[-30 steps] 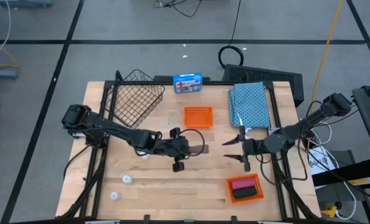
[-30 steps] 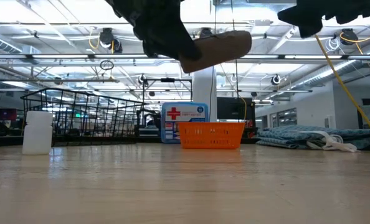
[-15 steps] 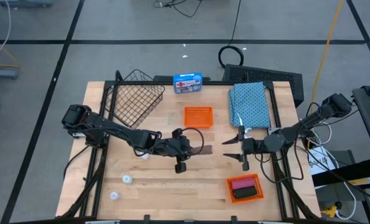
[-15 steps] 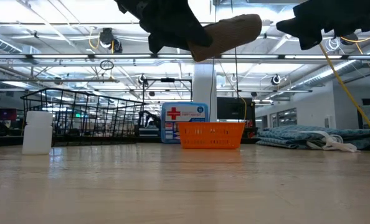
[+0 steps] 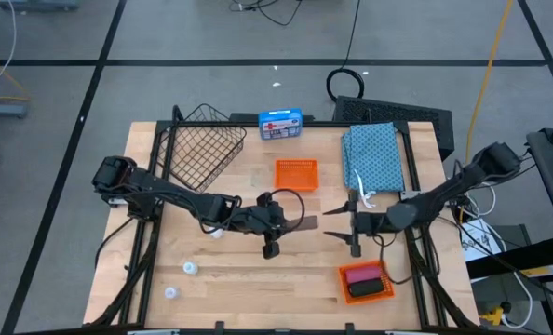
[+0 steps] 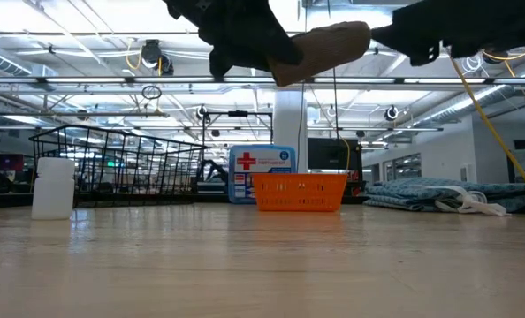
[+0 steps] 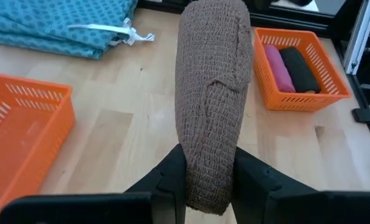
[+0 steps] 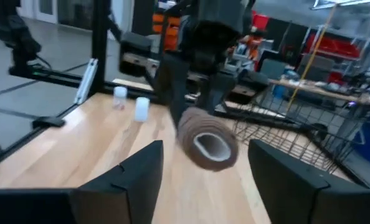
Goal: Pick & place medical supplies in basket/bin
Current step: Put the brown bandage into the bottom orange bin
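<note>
**Ana:** Left gripper [image 7: 210,180] is clamped on one end of the brown roll [image 7: 211,93], held up in the air over the middle of the table [image 5: 249,270].

**Ben:** Which way does the roll lie?

**Ana:** Long axis runs roughly level, its free end toward the right gripper [image 5: 337,223]. That one sits just off the end, fingers spread wide and empty, lined up with the roll's open core in its own wrist view. To me it reads as a hand-over being set up.

**Ben:** And the basket [image 5: 197,149]?

**Ana:** At the far left corner, behind the left arm, well apart from the roll. The left arm is the nearer one to it, so a pass to the right would carry the roll away from it.

**Ben:** The rest of the supplies?

**Ana:** Pink roll [image 7: 277,67] and black roll [image 7: 300,70] lie side by side in an orange tray [image 5: 381,290] near the front right. The cloth [image 5: 374,154] is folded at the far right. Two vials [image 5: 190,268] sit at the front left, a third half hidden under the left arm.

**Ben:** Surface and room?

**Ana:** Pale wood planks. Another orange tray [image 5: 296,174] sits mid-table, a blue box [image 5: 279,122] at the far edge. Beyond is a big open workshop with ceiling lights.
</note>
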Motion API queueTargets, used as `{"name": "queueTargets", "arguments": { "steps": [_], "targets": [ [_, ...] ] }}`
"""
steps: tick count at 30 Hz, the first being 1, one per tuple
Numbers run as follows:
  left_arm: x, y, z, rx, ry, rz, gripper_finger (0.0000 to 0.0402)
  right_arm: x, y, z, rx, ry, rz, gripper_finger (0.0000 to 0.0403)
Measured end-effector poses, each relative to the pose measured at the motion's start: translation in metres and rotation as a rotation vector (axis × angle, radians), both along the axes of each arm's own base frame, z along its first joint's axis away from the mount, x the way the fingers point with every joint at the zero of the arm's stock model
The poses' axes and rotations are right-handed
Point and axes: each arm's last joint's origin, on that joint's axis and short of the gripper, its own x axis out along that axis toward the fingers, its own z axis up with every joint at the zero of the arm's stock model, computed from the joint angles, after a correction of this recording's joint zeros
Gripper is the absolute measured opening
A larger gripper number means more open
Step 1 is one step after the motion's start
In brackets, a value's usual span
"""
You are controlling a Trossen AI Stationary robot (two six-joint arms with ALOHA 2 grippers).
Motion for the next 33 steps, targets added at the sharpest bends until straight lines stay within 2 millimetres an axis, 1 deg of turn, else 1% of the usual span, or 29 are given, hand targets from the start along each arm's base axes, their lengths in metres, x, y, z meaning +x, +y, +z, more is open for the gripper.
{"name": "queueTargets", "arguments": {
  "steps": [6,10,14,17,24,28,33],
  "targets": [
    [0.000,-0.003,0.000,-0.074,0.009,-0.048,0.0093,0.011,-0.005,-0.013,-0.001,0.047,-0.038,0.0268],
    [0.000,-0.003,0.000,-0.077,0.010,-0.050,0.0093,0.021,-0.003,-0.013,0.001,0.061,-0.021,0.0281],
    [0.000,-0.003,0.000,-0.077,0.010,-0.047,0.0093,0.032,0.001,-0.009,0.001,0.062,0.005,0.0282],
    [0.000,-0.002,0.000,-0.076,0.011,-0.047,0.0093,0.037,0.003,-0.009,-0.025,0.068,0.015,0.0276],
    [0.000,-0.003,-0.001,-0.074,0.016,-0.047,0.0093,0.038,0.004,-0.010,-0.046,0.071,0.024,0.0247],
    [0.000,-0.003,-0.001,-0.074,0.016,-0.047,0.0093,0.038,0.004,-0.010,-0.046,0.071,0.024,0.0221],
    [0.000,-0.003,-0.001,-0.074,0.017,-0.046,0.0093,0.038,0.004,-0.010,-0.055,0.070,0.024,0.0176]
  ]
}}
